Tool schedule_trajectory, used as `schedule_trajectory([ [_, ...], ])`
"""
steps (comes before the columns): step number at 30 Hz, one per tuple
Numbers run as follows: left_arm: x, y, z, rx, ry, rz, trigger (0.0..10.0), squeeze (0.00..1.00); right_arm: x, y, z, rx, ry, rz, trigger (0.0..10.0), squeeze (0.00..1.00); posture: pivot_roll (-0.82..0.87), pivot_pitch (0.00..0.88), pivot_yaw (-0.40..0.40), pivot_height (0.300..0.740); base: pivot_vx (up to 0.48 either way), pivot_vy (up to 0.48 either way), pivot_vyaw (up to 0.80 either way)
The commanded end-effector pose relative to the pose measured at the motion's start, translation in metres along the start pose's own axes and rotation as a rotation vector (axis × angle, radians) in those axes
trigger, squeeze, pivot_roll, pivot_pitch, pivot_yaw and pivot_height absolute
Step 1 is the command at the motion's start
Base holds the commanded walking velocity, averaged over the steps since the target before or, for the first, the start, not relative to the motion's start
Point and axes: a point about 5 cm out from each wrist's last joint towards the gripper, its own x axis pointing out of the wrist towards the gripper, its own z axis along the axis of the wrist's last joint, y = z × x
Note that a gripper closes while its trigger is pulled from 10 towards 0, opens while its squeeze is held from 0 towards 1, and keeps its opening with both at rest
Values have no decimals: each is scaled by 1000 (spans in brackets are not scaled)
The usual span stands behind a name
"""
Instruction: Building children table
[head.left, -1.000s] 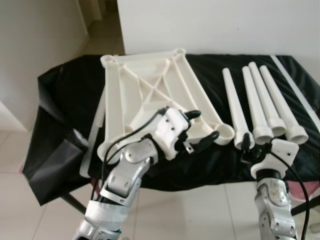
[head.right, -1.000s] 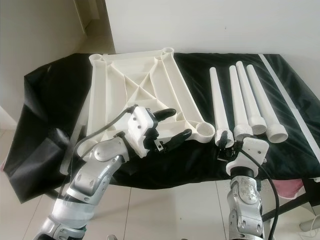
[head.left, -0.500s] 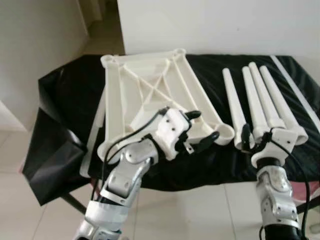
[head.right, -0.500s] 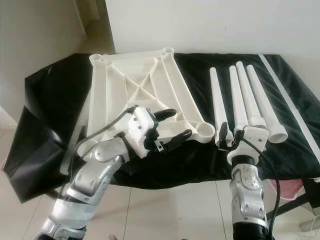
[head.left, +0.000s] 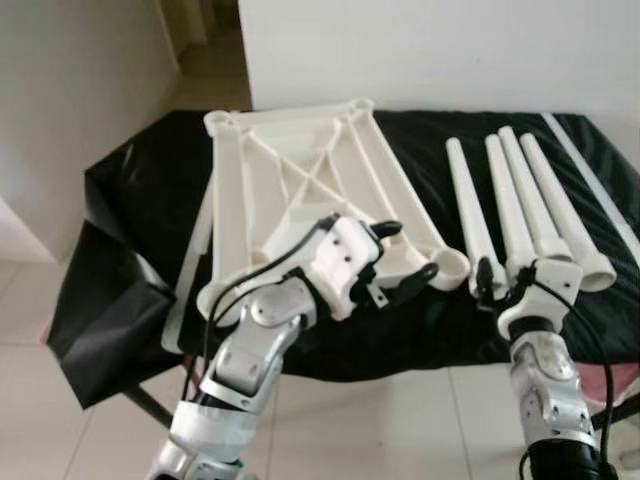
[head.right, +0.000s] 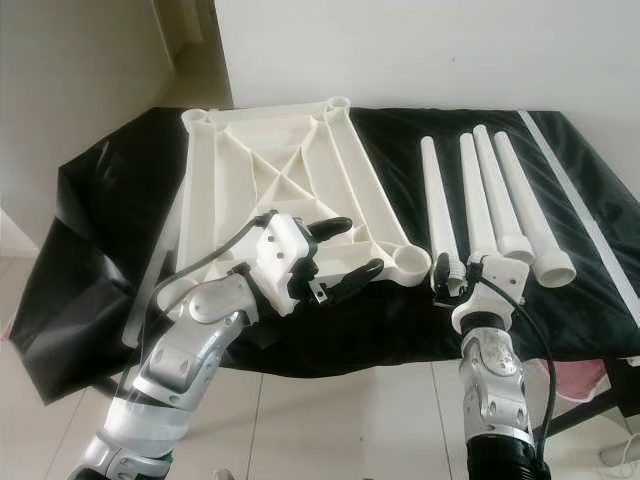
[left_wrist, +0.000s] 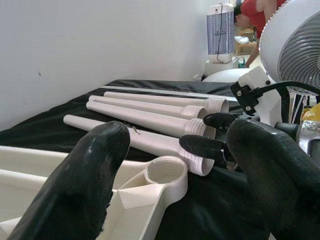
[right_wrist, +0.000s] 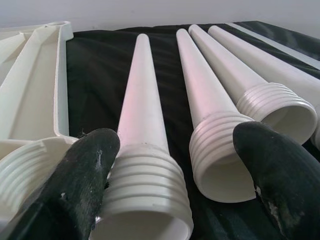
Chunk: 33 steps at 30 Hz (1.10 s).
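Observation:
The white table top (head.left: 300, 180) lies underside up on the black-covered table (head.left: 130, 200). Its near right corner has a round threaded socket (head.left: 447, 268). Several white legs lie side by side to its right, threaded ends toward me. My left gripper (head.left: 408, 250) hovers open just above the frame beside that socket (left_wrist: 165, 175), with nothing between its fingers. My right gripper (right_wrist: 175, 142) is open at the table's front edge. It straddles the threaded ends of the leftmost leg (right_wrist: 142, 115) and the second leg (right_wrist: 205, 100) without closing on either.
A long white strip (head.left: 590, 170) runs along the table's right side and another (head.left: 190, 270) lies left of the table top. White wall stands behind the table and tiled floor in front. In the left wrist view a fan (left_wrist: 295, 45) and a person in red (left_wrist: 255, 15) stand beyond the right arm.
My right gripper has shifted slightly at the threaded ends of the two leftmost legs. The left arm has stayed put.

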Motion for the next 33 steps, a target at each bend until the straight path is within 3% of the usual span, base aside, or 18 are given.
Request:
schedule_trajectory([
  [1, 1, 0, 2, 6, -7, 39, 10000, 0, -2, -2, -14, 14, 73, 2, 10000, 0, -66, 14, -9, 740, 0, 0, 0],
  [12, 0, -1, 1, 3, -4, 41, 10000, 0, -6, 2, -28, -5, 151, 48, 10000, 0, -66, 21, -10, 740, 0, 0, 0],
  [15, 0, -1, 1, 2, -4, 42, 10000, 0, -8, 2, -30, -42, 164, 58, 10000, 0, -67, 26, -11, 740, 0, 0, 0],
  [20, -1, -1, 0, 1, -3, 48, 10000, 0, -10, 1, -28, -180, 131, 68, 10000, 0, -67, 30, -12, 740, 0, 0, 0],
  [31, -1, 0, 0, -1, -3, 54, 10000, 0, -12, -7, -27, -284, 119, 17, 10000, 0, -71, 40, -12, 740, 0, 0, 0],
  [33, -1, 1, 0, -3, -2, 56, 10000, 0, -12, -9, -25, -347, 98, 18, 10000, 0, -73, 44, -10, 740, 0, 0, 0],
])
